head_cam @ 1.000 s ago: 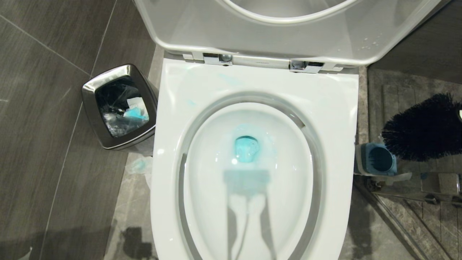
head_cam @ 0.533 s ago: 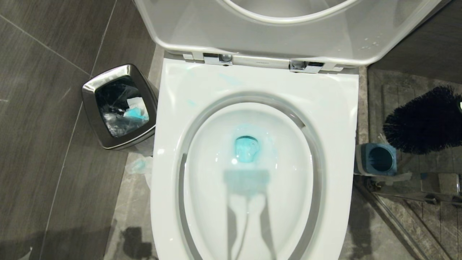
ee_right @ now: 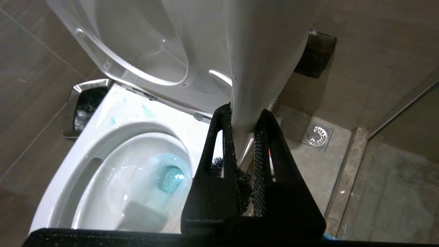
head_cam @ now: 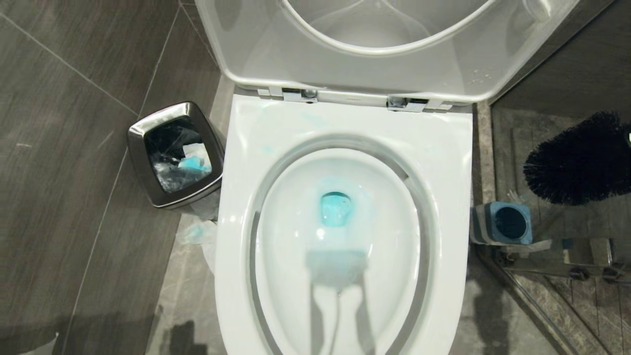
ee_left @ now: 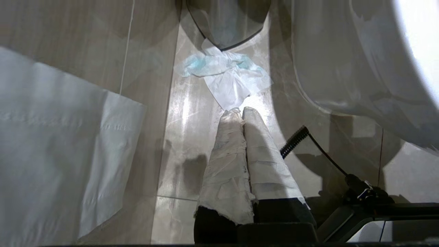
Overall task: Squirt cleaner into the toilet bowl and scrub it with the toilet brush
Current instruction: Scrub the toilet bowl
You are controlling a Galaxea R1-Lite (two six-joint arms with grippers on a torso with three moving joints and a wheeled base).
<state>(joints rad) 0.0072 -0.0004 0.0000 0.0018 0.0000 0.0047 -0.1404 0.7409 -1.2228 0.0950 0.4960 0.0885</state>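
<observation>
The white toilet bowl (head_cam: 443,162) stands open, its seat and lid raised. Turquoise cleaner (head_cam: 336,209) tints the water at the drain and leaves pale smears on the rim (head_cam: 268,148). The toilet brush shows its black bristle head (head_cam: 579,160) hanging in the air to the right of the bowl, above and beyond its blue-topped holder (head_cam: 508,224). In the right wrist view my right gripper (ee_right: 245,113) is shut on the brush's white handle (ee_right: 260,51), with the bowl (ee_right: 113,137) beside it. My left gripper (ee_left: 241,111), taped white, is shut on nothing and hangs low beside the toilet.
A small steel bin (head_cam: 175,155) with blue-stained tissue stands left of the bowl. A crumpled tissue (ee_left: 226,73) lies on the floor near it. Right of the toilet are a glass panel with a metal fitting (head_cam: 586,254) and a floor drain (ee_right: 317,135).
The brush head is still clear of its holder. The head view has shifted, so the toilet, bin and holder sit lower and a bit differently in the picture.
</observation>
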